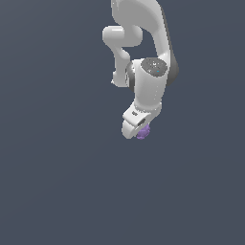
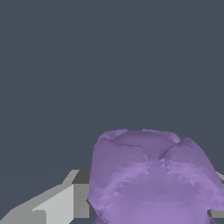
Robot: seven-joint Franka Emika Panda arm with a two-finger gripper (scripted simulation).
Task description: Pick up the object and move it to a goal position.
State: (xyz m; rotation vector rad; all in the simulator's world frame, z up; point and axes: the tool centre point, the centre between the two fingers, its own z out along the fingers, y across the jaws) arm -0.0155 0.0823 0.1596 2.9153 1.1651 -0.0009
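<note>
Object, that tiny purple bumpy lump, sat just below the exterior frame's centre, clenched in the white tool, looking light and stiff, best pinched across its rounded middle against slipping.

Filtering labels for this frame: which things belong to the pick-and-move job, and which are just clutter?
Job:
- purple bumpy lump, at the gripper's tip
- white gripper, closed on the lump
- gripper finger, beside the lump

Clutter:
- none visible; only plain grey background
</note>
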